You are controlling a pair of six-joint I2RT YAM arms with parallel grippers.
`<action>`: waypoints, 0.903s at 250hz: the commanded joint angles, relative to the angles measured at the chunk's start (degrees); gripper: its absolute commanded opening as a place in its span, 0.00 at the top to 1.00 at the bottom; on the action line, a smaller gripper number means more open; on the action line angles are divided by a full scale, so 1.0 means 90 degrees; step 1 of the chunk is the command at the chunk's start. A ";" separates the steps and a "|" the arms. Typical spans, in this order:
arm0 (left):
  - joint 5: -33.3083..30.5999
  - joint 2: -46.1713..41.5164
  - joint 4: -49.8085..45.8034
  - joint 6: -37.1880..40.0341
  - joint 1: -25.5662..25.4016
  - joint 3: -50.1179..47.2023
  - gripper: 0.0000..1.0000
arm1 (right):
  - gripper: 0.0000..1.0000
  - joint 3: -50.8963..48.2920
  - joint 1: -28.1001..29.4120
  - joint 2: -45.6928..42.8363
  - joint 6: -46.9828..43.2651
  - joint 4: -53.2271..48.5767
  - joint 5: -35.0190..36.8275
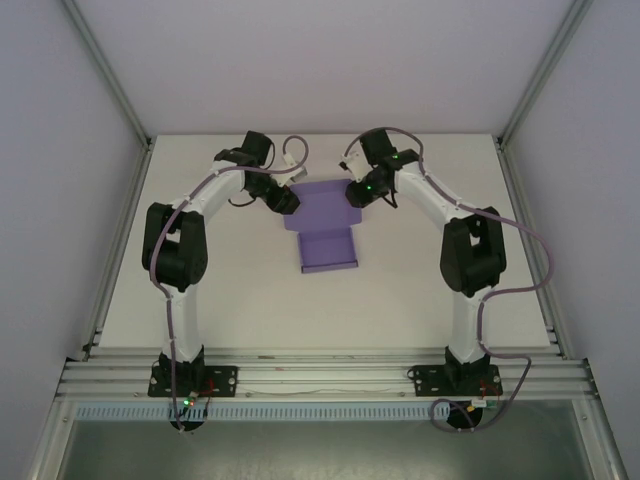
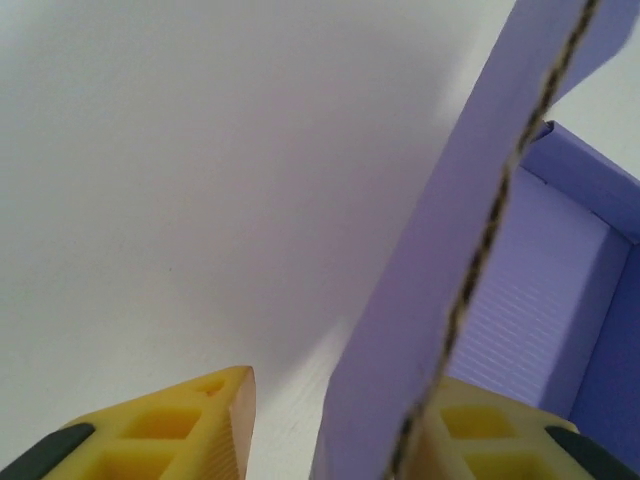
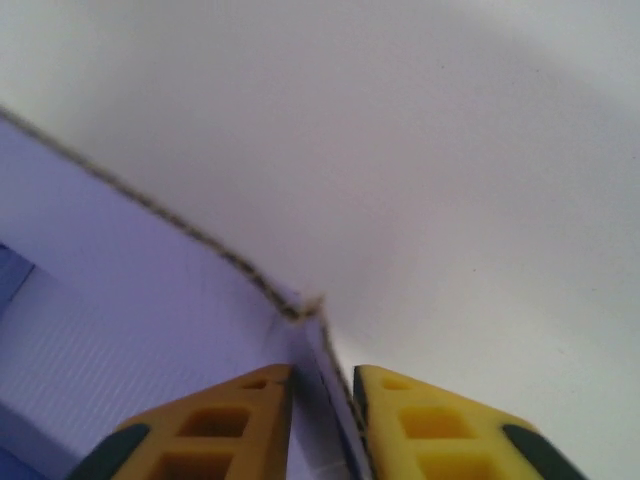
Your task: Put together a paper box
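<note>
1. The purple paper box (image 1: 322, 225) lies half-folded in the middle of the worktop (image 1: 400, 300).
2. The left pincer (image 2: 345, 405) straddles the left wall with its jaws apart. The right pincer (image 3: 322, 385) is closing around the right wall's corner.
3. Risk: if only one side is gripped, pulling could skew or crease the card.

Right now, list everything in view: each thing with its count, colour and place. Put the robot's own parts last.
paper box: one, purple, far middle of the table, partly folded, between the two end effectors
table: one, white, under the box
frame rail: one, silver, along the table's near edge
left arm: one, white and black, rising from the rail, bent inward to the box
right arm: one, white and black, mirrored on the other side
left end effector: one, yellow fingers, astride the box's left wall, the outer finger apart from it
right end effector: one, yellow fingers, closing around the box's right wall near a corner
</note>
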 commanded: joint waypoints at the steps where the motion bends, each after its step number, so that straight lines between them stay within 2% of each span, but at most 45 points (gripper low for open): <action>1: -0.0409 -0.0264 -0.0142 0.0002 -0.0024 0.0142 0.66 | 0.90 0.0201 -0.0020 -0.0081 -0.0052 -0.0372 -0.0175; 10: -0.0540 -0.0288 -0.0165 0.0008 -0.0047 0.0152 0.67 | 0.94 0.0200 -0.0027 -0.0125 -0.0078 -0.0425 -0.0241; 25: -0.0753 -0.0341 -0.0183 0.0010 -0.0086 0.0151 0.74 | 1.00 0.0153 -0.0020 -0.0222 -0.0021 -0.0382 -0.0274; 50: -0.0987 -0.0421 -0.0063 -0.0218 -0.0147 0.0129 0.91 | 1.00 -0.0086 -0.0029 -0.0451 0.0255 -0.0093 -0.0078; 70: -0.1235 -0.0534 0.0141 -0.0528 -0.0233 0.0057 0.98 | 1.00 -0.0458 0.0022 -0.0724 0.0542 0.0368 0.0237; 117: -0.2388 -0.0875 0.0856 -0.1711 -0.0539 -0.0027 1.00 | 1.00 -0.1506 0.0523 -0.1561 0.1435 0.1734 0.1911; 129: -0.2656 -0.0875 0.1116 -0.2282 -0.0600 -0.0102 1.00 | 1.00 -0.1767 0.0684 -0.1728 0.1886 0.2189 0.2354; 166: -0.2842 -0.1208 0.2286 -0.4341 -0.0682 -0.0763 1.00 | 1.00 -0.2421 0.1120 -0.1948 0.3558 0.3385 0.3519; 200: -0.3006 -0.1266 0.3363 -0.5243 -0.0878 -0.1429 1.00 | 1.00 -0.2699 0.1399 -0.1756 0.4579 0.4182 0.4114; 226: -0.3333 -0.1123 0.3525 -0.5586 -0.1003 -0.1475 1.00 | 0.99 -0.2729 0.1475 -0.1462 0.5223 0.4586 0.4344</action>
